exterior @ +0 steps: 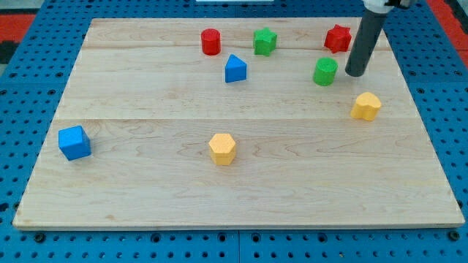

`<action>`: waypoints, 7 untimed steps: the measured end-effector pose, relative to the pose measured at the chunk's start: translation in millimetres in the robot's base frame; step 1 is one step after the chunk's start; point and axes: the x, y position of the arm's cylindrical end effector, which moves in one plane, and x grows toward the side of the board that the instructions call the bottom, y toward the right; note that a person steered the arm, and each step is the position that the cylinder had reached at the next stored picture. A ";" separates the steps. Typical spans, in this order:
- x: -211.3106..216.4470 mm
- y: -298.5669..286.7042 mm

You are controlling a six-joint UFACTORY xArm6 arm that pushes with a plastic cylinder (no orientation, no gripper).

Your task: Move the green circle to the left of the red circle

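No jaws here, only my tip (355, 73), just right of green circle (325, 71). Risk: pushing toward red circle (210, 42), it clips blue triangle (235, 69) or green star (265, 41).

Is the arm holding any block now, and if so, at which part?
Nothing is held. My tip is a bare rod standing just to the view's right of the green circle, with a small gap between them.

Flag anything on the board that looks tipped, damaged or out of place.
Nothing stands out. All eight blocks sit flat and apart on the wooden board. My tip rests just to the view's right of the green circle, far from the red circle.
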 end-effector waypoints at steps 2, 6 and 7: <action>4.6 -147.2; 19.8 -258.8; 30.2 -255.1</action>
